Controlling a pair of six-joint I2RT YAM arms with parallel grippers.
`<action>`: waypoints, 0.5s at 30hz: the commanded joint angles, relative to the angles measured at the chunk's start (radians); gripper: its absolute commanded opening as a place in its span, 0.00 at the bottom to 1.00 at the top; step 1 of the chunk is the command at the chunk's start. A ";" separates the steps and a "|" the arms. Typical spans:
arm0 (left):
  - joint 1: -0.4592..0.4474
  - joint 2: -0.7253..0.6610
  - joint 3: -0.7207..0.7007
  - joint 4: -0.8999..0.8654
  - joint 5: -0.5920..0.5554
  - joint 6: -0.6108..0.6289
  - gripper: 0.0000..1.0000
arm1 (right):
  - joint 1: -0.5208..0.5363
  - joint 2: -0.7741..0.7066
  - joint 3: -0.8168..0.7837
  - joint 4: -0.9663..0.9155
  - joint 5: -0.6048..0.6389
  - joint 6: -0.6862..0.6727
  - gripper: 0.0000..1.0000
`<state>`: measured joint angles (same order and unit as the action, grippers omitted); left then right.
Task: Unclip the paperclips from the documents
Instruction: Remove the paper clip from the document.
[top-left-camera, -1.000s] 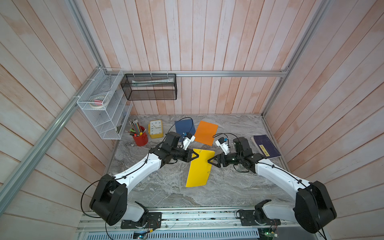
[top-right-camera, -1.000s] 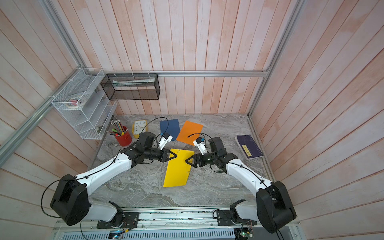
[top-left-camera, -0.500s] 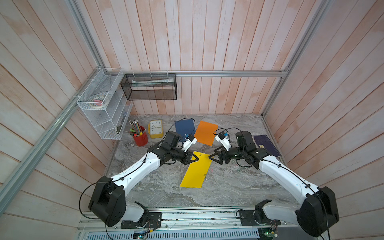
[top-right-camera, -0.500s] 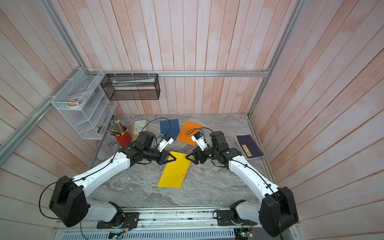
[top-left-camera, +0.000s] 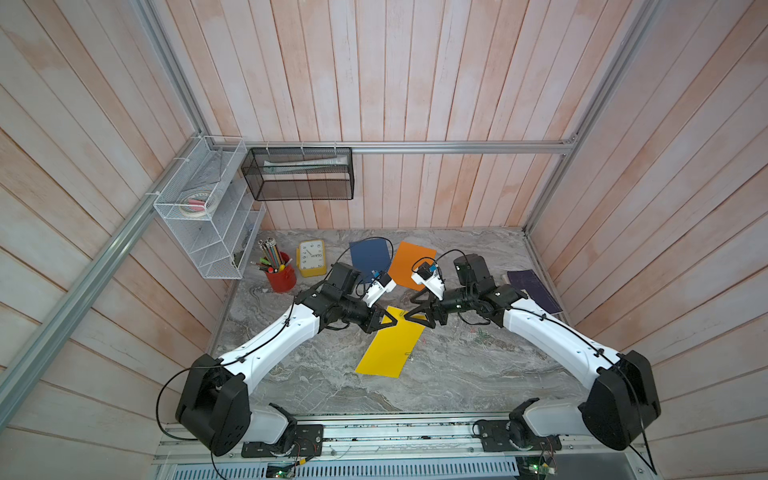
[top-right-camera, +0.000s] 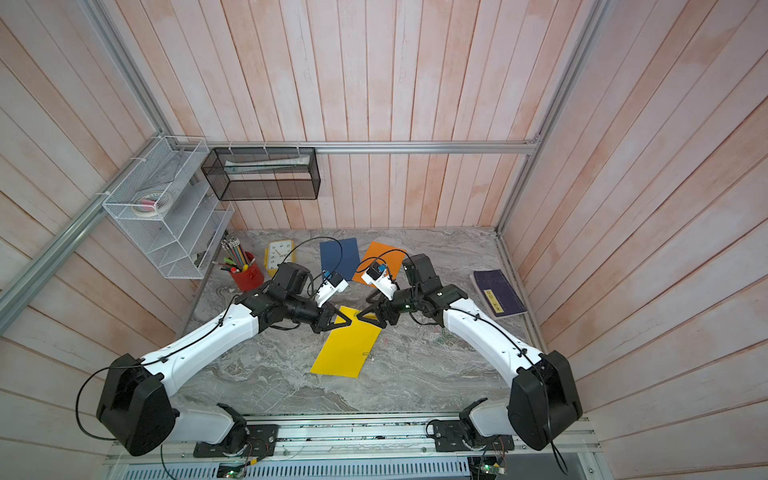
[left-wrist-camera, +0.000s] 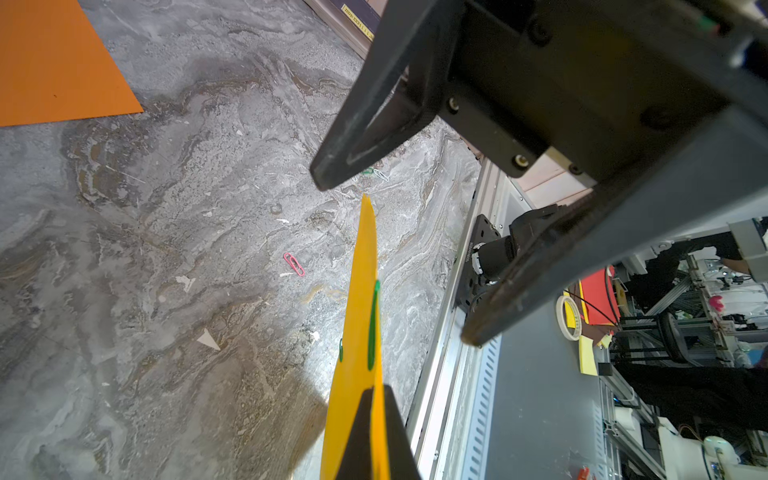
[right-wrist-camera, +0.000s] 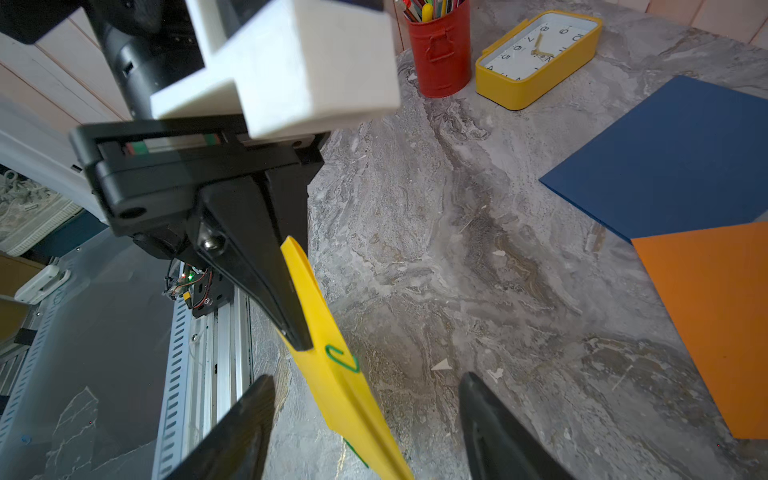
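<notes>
My left gripper (top-left-camera: 390, 321) (left-wrist-camera: 372, 392) is shut on the upper corner of the yellow document (top-left-camera: 388, 349) (top-right-camera: 347, 349), lifting that end while the lower end rests on the table. A green paperclip (left-wrist-camera: 372, 328) (right-wrist-camera: 343, 358) sits on the sheet's edge just beyond the left fingertips (right-wrist-camera: 297, 332). My right gripper (top-left-camera: 409, 309) (right-wrist-camera: 365, 401) is open, its jaws either side of that edge without touching it. Another clip (top-left-camera: 409, 354) shows on the sheet's right edge. The orange document (top-left-camera: 411, 266) and blue document (top-left-camera: 370, 255) lie flat behind.
A pink paperclip (left-wrist-camera: 294, 264) and several loose clips (top-left-camera: 478, 334) lie on the marble table (top-left-camera: 457, 374). A purple book (top-left-camera: 534, 291) lies at the right wall. A red pencil cup (top-left-camera: 282, 276) and yellow clock (top-left-camera: 311, 257) stand at the back left.
The yellow document has swung so that its lower end lies further left. The right gripper drew back, then came to the held corner again, its jaws a little narrower.
</notes>
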<state>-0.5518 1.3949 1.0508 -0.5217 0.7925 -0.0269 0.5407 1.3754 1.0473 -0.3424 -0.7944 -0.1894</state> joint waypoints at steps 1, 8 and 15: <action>0.000 -0.026 0.021 -0.024 0.032 0.041 0.00 | 0.004 0.013 0.034 -0.021 -0.060 -0.047 0.71; 0.000 -0.023 0.024 -0.036 0.063 0.064 0.00 | 0.005 0.028 0.037 -0.010 -0.122 -0.069 0.67; 0.001 -0.021 0.028 -0.050 0.071 0.080 0.00 | 0.006 0.062 0.058 -0.007 -0.161 -0.082 0.63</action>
<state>-0.5518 1.3872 1.0512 -0.5541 0.8379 0.0238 0.5411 1.4200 1.0710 -0.3447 -0.9077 -0.2481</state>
